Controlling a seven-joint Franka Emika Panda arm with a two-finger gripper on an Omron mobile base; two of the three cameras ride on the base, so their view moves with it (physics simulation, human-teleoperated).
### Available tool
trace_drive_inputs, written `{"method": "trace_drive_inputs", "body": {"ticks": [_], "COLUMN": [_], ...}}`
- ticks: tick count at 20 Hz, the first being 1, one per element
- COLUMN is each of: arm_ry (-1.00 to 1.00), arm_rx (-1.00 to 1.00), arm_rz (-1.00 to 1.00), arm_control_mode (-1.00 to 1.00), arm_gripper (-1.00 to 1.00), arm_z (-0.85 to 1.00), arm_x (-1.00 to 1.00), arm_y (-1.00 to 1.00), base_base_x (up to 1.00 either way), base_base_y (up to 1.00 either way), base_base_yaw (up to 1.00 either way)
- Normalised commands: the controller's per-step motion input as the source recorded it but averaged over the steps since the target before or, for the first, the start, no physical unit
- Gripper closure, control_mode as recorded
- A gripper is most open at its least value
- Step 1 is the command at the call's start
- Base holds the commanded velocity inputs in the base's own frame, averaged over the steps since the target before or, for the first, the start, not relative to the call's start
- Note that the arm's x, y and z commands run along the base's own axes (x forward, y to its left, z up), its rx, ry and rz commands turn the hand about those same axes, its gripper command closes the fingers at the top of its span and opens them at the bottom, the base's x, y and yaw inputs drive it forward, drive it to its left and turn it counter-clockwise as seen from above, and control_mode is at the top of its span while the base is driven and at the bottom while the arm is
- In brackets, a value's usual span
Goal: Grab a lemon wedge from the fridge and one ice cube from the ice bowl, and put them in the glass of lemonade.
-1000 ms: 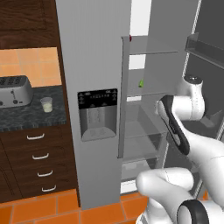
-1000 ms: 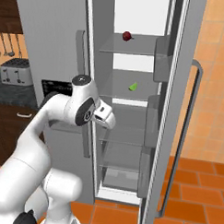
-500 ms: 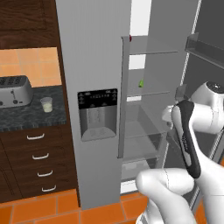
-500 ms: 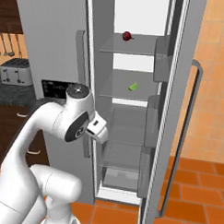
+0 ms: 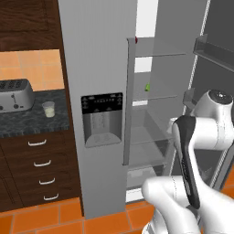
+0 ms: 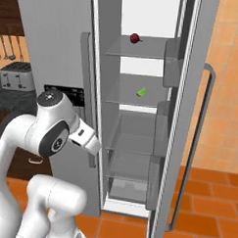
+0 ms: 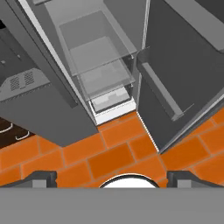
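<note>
The grey fridge (image 5: 96,55) stands with its right door (image 6: 194,70) swung open. A tiny yellow-green lemon wedge (image 5: 147,87) lies on the second glass shelf (image 6: 140,92). The glass of lemonade (image 5: 49,109) sits on the dark counter left of the fridge, beside the toaster (image 5: 13,95). My gripper (image 7: 113,177) is open and holds nothing. It points down at the fridge's lower shelves (image 7: 105,70) and the orange floor, well below and in front of the wedge. The ice bowl and the ice cube are out of view.
A small dark red fruit (image 6: 135,38) rests on the top shelf. The open door's bins (image 7: 159,87) jut out on the right of the opening. Dark wooden drawers (image 5: 39,164) sit under the counter. Orange floor tiles (image 7: 109,153) lie before the fridge.
My arm has folded back from the fridge opening: the elbow and forearm have dropped lower and drawn toward the base. The gripper has stayed open.
</note>
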Motion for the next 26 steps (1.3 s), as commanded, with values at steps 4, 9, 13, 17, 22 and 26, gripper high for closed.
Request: {"method": "trace_drive_inputs", "body": {"ticks": [4, 9, 13, 17, 22, 26], "arm_ry": [0.05, 0.03, 0.0, 0.0, 0.0, 0.0], "arm_rx": [0.0, -0.02, -0.05, 0.0, 0.0, 0.0], "arm_rz": [0.01, 0.0, 0.0, 0.0, 0.0, 0.0], "arm_control_mode": [-1.0, -1.0, 1.0, 1.0, 1.0, 1.0], "arm_gripper": [-1.0, -1.0, -1.0, -1.0, -1.0, -1.0], "arm_z": [0.0, -0.13, -0.28, 0.0, 0.0, 0.0], "arm_x": [0.02, 0.21, 0.25, 0.0, 0.0, 0.0], "arm_y": [0.1, -0.06, -0.43, 0.0, 0.0, 0.0], "base_base_x": [0.0, 0.0, 0.06, 0.23, 0.28, 0.61], "base_base_y": [0.0, 0.0, -0.14, -0.06, -0.17, -0.27], "base_base_yaw": [0.0, 0.0, 0.0, 0.03, 0.16, 0.29]}}
